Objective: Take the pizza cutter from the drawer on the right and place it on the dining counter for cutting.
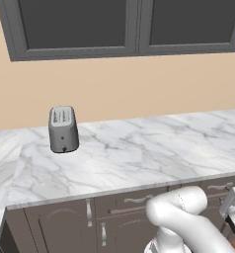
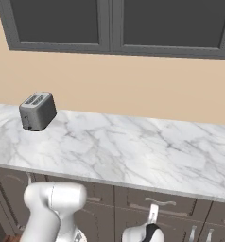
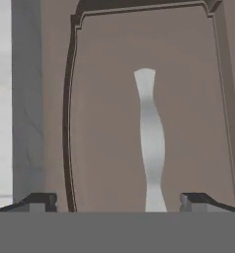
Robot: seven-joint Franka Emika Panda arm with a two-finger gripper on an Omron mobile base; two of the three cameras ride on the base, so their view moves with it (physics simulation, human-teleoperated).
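Toaster (image 1: 63,129): grey, two slots, upright at the left end of the marble top (image 1: 139,153), close to the wall.
Marble top: white with grey veins, running left to right over grey-brown cabinets (image 1: 65,227).
Wall cabinets (image 1: 124,24): dark grey frames, dark panels, high above the marble top.
Arm (image 1: 188,217): white, bent low in front of the cabinets, below the edge of the marble top.
Gripper (image 3: 118,201): fingers spread wide apart, nothing between them; tips seen low in the hand view, one on each side of a silver handle.
Handle (image 3: 150,141): curved, silver, running lengthwise on a grey-brown panelled front (image 3: 109,108), just ahead of the fingers, not touched as far as I can tell.
Drawer fronts (image 2: 157,201): a row under the marble top, each with a curved silver handle, all shut.
Pizza cutter: cannot tell where it is from here.
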